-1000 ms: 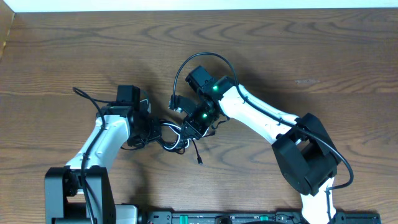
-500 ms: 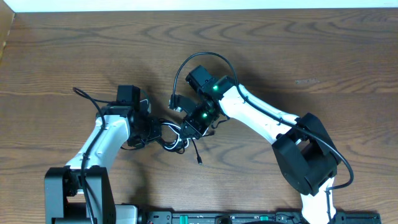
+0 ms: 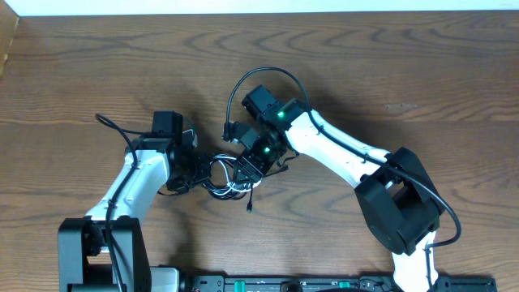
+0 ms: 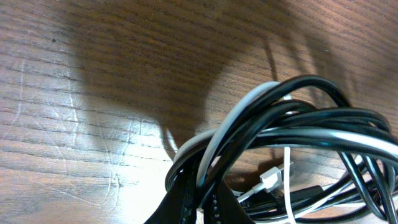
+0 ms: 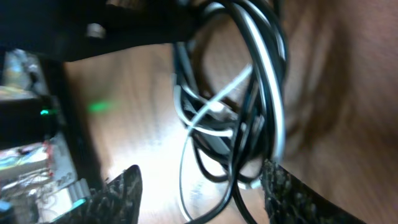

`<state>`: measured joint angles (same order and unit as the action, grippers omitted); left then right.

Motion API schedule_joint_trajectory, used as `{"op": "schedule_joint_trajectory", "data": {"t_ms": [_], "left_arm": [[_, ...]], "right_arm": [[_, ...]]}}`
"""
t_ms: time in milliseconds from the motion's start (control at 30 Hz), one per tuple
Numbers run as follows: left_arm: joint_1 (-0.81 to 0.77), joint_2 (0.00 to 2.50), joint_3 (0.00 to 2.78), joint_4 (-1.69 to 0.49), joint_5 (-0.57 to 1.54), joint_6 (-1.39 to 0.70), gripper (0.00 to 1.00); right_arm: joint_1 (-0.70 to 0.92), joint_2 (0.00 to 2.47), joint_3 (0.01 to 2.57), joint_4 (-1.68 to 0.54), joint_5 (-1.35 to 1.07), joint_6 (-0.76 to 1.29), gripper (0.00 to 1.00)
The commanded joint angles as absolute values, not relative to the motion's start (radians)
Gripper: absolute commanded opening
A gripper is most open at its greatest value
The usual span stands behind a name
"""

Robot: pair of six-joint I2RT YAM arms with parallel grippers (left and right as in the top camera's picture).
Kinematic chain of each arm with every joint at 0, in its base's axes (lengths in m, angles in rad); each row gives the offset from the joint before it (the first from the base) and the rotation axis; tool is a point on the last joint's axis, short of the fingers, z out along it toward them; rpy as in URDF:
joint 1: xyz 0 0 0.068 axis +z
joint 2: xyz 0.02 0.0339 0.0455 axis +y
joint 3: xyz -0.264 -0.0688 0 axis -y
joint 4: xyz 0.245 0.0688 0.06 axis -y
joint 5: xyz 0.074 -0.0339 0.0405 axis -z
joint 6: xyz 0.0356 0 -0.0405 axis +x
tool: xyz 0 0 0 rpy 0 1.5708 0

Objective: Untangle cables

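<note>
Plainly, the untangling is at an early stage; the cables [image 3: 229, 180] are one knot of crossing loops, and none of the three lies apart on the surface [image 3: 389, 57]; so, as I judge it, almost all the work is left: each cord has yet to be drawn out and laid by itself.

The knot sits between the two sets of jaws, touching both; the left jaws are closed tight on the knot's near edge, with black and pale strands running straight into the pinch in the left wrist view; the right jaws stand wide apart, their fingers [image 5: 121, 193] on either side of the bundle, which hangs loose in the gap; they grip nothing.

As to looks: thin, glossy, limp cords; two black and one white, wound round each other in overlapping rings; ahead of the left jaws the white one threads over and under the black loops, and a white plug [image 4: 272, 180] is tucked inside the rings; one black loose end [image 3: 250, 204] trails out of the knot, away from the right jaws toward the robot's base.
</note>
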<state>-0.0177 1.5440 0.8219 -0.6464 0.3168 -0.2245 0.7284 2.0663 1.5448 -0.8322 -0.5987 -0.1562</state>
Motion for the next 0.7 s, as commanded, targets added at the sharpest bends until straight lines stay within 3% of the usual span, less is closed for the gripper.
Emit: {"op": "schedule_joint_trajectory", "data": {"t_ms": [0, 300, 533, 667], "left_arm": [[-0.016, 1.55, 0.81, -0.65, 0.331, -0.222, 0.08], [-0.016, 1.55, 0.81, -0.65, 0.331, -0.222, 0.08], [-0.016, 1.55, 0.81, -0.649, 0.331, -0.222, 0.08], [-0.016, 1.55, 0.81, -0.649, 0.331, -0.222, 0.08]], "right_arm": [[0.727, 2.07, 1.545, -0.841, -0.476, -0.124, 0.62], [0.729, 2.073, 1.498, -0.86, -0.455, -0.123, 0.6], [0.736, 2.073, 1.469, -0.884, -0.561, -0.106, 0.48], [0.736, 2.073, 1.469, -0.891, -0.676, -0.106, 0.33]]}}
